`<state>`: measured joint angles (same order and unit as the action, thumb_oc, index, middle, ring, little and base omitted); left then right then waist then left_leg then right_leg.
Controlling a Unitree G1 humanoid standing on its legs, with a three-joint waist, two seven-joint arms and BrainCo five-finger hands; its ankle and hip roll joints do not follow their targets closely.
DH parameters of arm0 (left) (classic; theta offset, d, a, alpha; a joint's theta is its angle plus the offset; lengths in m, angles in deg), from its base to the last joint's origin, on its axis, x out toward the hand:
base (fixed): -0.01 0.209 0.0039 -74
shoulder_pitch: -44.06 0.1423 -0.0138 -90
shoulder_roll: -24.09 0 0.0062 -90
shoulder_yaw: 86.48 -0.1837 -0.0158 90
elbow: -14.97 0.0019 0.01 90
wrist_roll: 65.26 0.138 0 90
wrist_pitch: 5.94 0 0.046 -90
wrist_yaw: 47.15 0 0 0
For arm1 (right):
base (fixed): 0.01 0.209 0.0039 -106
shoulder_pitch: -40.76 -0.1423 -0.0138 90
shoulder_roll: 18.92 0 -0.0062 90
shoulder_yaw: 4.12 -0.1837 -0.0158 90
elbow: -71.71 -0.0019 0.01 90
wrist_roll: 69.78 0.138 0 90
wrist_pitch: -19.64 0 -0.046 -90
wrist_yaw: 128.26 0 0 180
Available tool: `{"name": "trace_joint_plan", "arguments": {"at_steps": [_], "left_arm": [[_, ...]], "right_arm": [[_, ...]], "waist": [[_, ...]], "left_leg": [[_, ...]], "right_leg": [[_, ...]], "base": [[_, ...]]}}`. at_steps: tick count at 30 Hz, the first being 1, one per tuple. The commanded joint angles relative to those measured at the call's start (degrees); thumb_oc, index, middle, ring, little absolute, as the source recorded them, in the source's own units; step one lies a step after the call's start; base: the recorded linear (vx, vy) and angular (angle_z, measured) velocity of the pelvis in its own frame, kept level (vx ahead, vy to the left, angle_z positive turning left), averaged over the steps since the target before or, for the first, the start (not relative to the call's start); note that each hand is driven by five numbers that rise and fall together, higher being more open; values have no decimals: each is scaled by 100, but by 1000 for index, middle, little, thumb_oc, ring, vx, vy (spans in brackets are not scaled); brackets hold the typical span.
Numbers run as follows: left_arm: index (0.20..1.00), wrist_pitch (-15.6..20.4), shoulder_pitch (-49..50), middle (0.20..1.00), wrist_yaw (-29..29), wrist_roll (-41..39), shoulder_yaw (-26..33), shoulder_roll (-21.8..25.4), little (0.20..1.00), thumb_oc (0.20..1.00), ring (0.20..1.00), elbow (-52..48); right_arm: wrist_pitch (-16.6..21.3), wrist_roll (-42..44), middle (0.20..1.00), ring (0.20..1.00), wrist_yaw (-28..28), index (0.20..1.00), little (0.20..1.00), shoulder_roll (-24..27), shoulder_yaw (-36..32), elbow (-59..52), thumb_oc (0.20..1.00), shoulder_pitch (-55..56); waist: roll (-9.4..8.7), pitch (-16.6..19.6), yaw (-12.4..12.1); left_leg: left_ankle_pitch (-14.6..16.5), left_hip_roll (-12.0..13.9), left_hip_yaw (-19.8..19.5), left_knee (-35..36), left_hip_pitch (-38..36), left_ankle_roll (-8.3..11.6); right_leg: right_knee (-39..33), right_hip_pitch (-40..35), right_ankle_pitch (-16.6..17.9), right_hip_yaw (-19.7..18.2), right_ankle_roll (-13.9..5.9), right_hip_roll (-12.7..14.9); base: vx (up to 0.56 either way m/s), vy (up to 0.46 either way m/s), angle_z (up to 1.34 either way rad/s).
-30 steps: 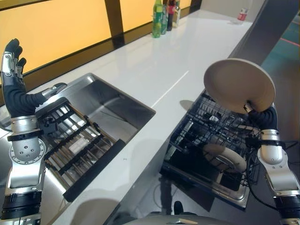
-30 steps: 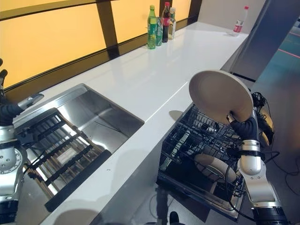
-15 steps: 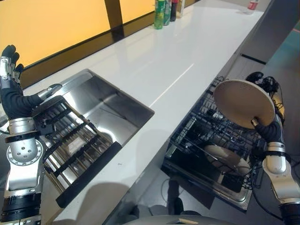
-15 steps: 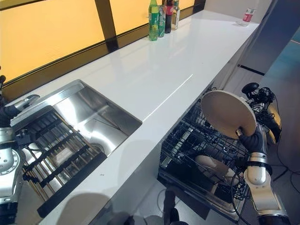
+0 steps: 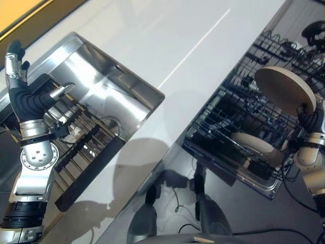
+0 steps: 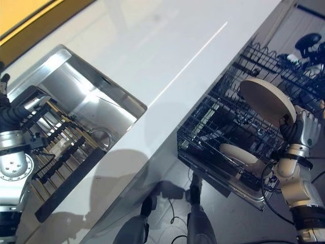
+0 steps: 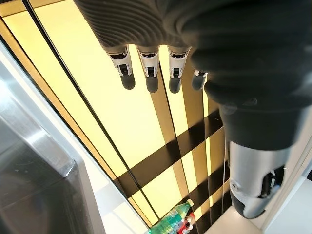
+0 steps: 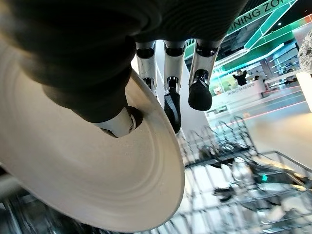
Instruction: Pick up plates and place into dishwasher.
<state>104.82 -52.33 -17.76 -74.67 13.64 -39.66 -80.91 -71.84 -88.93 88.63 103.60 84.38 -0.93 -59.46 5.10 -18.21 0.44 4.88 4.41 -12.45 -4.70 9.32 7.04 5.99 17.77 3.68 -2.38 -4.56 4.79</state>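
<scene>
A beige plate stands tilted on edge above the pulled-out black wire dishwasher rack. My right hand is shut on it at its lower right rim. In the right wrist view the thumb presses on the plate's face, with the fingers behind the rim. A second beige plate lies in the rack below. My left hand is raised over the sink's left end, open and holding nothing, its fingers straight.
A steel sink is set in the white counter, with a black slatted drying rack across its near part. Dark utensils lie in the dishwasher rack's far end. Bottles stand far off on the counter.
The camera has tilted down. My right hand has lowered the plate from high over the counter edge to just above the dishwasher rack. The left hand stays raised.
</scene>
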Motion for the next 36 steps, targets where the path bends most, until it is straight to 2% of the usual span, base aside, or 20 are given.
{"name": "trace_joint_plan", "arguments": {"at_steps": [1, 7, 11, 17, 24, 31, 36], "left_arm": [[1000, 340, -454, 1000, 369, 238, -275, 87, 1000, 1000, 1000, 127], [1000, 276, -683, 1000, 671, 377, -505, 140, 1000, 1000, 1000, 64], [1000, 220, -821, 1000, 777, 361, -585, 235, 1000, 1000, 1000, 96], [1000, 180, -963, 1000, 825, 454, -644, 239, 1000, 1000, 1000, 90], [1000, 93, -1248, 1000, 804, 394, -780, 344, 1000, 1000, 1000, 112], [1000, 6, -1485, 1000, 764, 309, -907, 415, 1000, 1000, 1000, 95], [1000, -37, -1601, 1000, 742, 292, -957, 468, 1000, 1000, 1000, 90]], "right_arm": [[-41, -382, 200, 200, 152, 200, 200, 744, 408, -69, 200, -453], [-241, -468, 200, 200, -82, 200, 200, 909, 1178, 441, 200, -1000], [-164, -377, 200, 200, -222, 200, 200, 914, 1504, 617, 200, -1290], [-303, -525, 200, 200, -535, 200, 200, 845, 1623, 462, 200, -1526], [-555, -26, 200, 200, -1093, 200, 200, 693, 2106, 1251, 200, -1968], [-937, 504, 200, 200, -1135, 200, 200, 487, 2362, 2238, 200, -2403], [-1138, 641, 200, 200, -1203, 200, 200, 384, 2379, 2274, 200, -2448]], "waist": [[168, 247, 21], [287, 50, -33], [355, -65, -47], [422, -222, -49], [518, -363, -143], [613, -472, -256], [612, -517, -286]], "left_leg": [[-606, 302, -78, 437, 207, 126], [-693, 249, 33, 442, 478, 103], [-738, 238, 107, 461, 592, 96], [-805, 199, 146, 433, 828, 54], [-857, 162, 198, 338, 1020, 36], [-878, 121, 157, 206, 1193, -8], [-906, 127, 129, 163, 1269, -23]], "right_leg": [[1369, 630, -891, -126, -419, 228], [1407, 846, -896, -112, -365, 298], [1404, 920, -904, -76, -347, 325], [1501, 1107, -925, -100, -316, 302], [1619, 1226, -967, -25, -262, 306], [1671, 1268, -974, 45, -207, 317], [1668, 1247, -981, 90, -180, 280]], "base": [[-59, 15, -5], [-63, -8, -5], [-28, -17, -2], [-46, -39, -1], [-17, -16, 1], [-22, -48, 1], [-10, -52, 4]]}}
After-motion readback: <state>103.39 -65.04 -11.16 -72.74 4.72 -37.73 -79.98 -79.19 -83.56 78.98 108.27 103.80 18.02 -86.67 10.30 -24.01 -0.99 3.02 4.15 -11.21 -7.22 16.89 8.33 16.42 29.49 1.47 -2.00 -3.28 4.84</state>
